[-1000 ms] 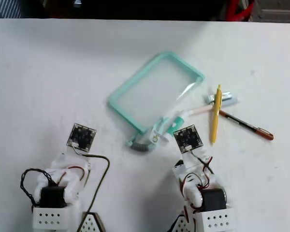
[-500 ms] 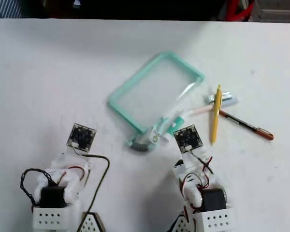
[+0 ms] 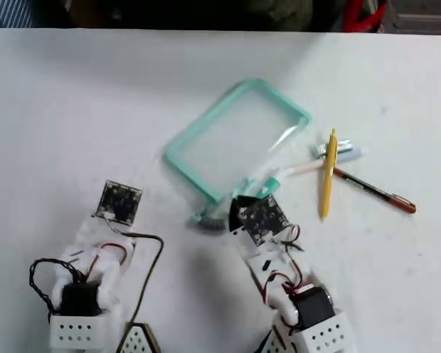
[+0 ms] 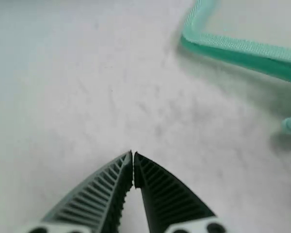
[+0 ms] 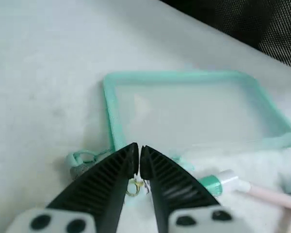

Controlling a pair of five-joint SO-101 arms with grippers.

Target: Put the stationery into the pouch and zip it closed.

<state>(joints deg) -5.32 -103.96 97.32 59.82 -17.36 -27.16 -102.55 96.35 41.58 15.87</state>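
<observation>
Here, at the left, the left tool (image 4: 133,156) is hanging low over the bare white bench (image 3: 66,110), its two ribbed fingers pressed together and gripping nothing, with the pouch's nearest corner well off to its side. Next, the pouch (image 3: 182,165) is lying flat near the middle of the bench: a clear sleeve edged in mint green, its long axis running on a slant from the near left to the far right. Through its clear face the white of the bench is showing. At its near corner a grey zip pull (image 3: 209,219) on a mint loop is sticking out onto the bench. The right tool (image 5: 138,151) is hovering just over that corner, fingers closed with only a hairline between them and clamping nothing, a small gold ring (image 5: 134,187) showing under the tips. Further right, the stationery is lying outside the pouch. A pink pen (image 3: 303,168) with a white and mint end is pointing at the pouch's right long edge; whether it is touching cannot be told. A yellow pen (image 3: 328,176) is lying across it, its long axis running near to far. A small pale grey piece (image 3: 343,151) is sitting at the yellow pen's far end, and a dark pen (image 3: 373,192) with a red-brown end is slanting away toward the near right.
</observation>
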